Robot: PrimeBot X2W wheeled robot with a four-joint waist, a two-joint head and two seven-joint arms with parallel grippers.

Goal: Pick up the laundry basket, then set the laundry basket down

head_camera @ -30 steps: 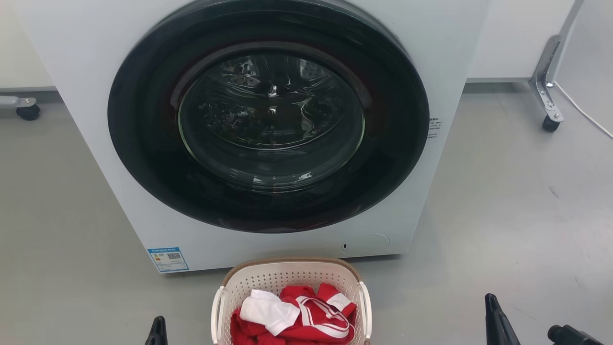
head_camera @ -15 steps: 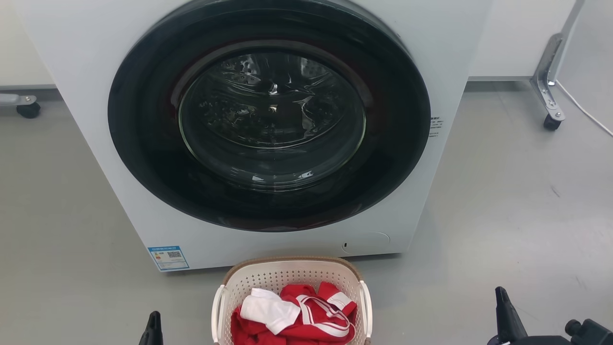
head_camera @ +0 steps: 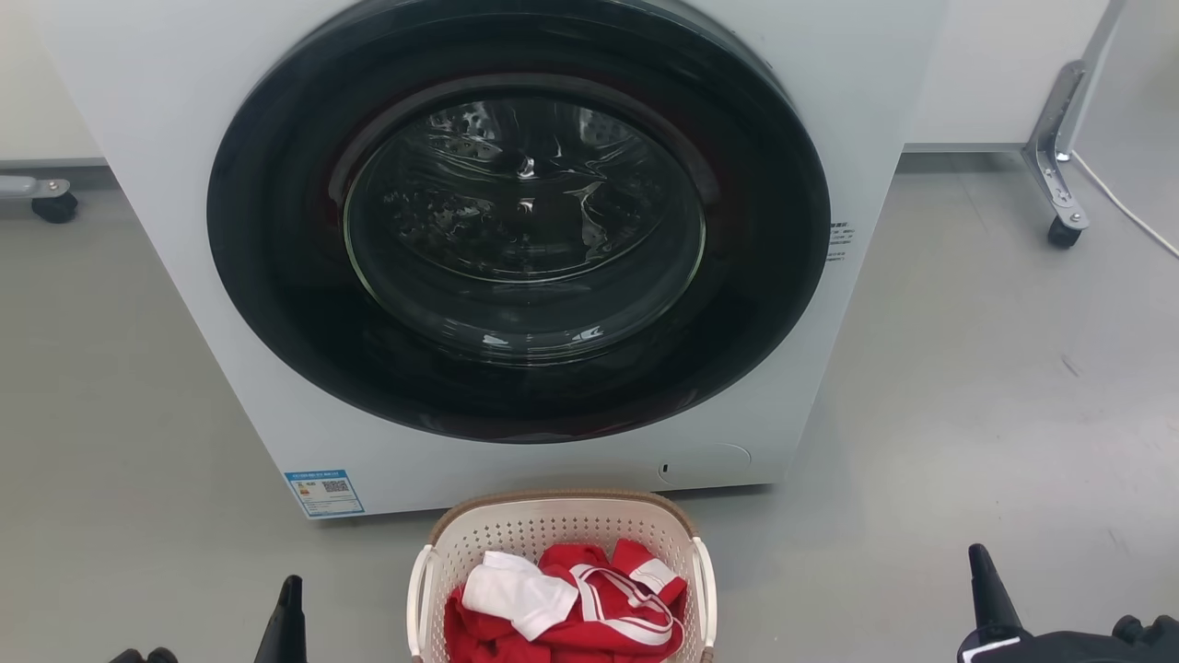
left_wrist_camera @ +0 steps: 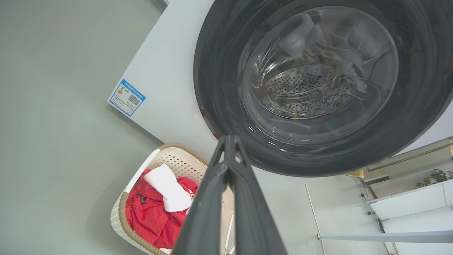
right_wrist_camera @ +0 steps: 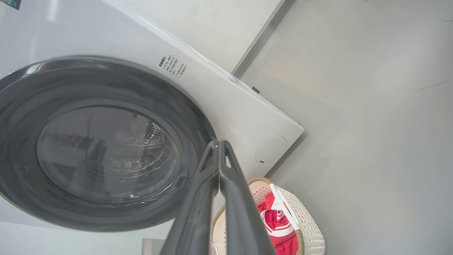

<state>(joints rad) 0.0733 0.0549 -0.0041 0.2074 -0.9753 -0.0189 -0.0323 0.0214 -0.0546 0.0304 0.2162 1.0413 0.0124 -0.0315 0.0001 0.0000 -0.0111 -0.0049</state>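
Observation:
The laundry basket (head_camera: 516,539), cream-white and perforated with a brown rim and white side handles, stands on the grey floor just before the washer, at the bottom middle of the head view. Red and white clothes (head_camera: 589,612) lie in it. My left gripper (head_camera: 293,589) is shut with nothing in it, off the basket's left side and apart from it. My right gripper (head_camera: 979,557) is also shut and empty, well off to the basket's right. In the left wrist view the left gripper (left_wrist_camera: 229,139) points at the washer door, with the basket (left_wrist_camera: 170,159) below left. In the right wrist view the right gripper (right_wrist_camera: 218,143) rises beside the basket (right_wrist_camera: 311,233).
A white front-loading washer (head_camera: 884,83) with a shut dark round door (head_camera: 520,221) stands right behind the basket. A metal leg with a caster (head_camera: 1059,226) and a white cable (head_camera: 1124,216) lie at the far right, and another caster (head_camera: 53,207) is at the far left.
My right gripper has moved out to the right and a little up the head view. My left gripper has risen slightly and shifted left. The basket has stayed put.

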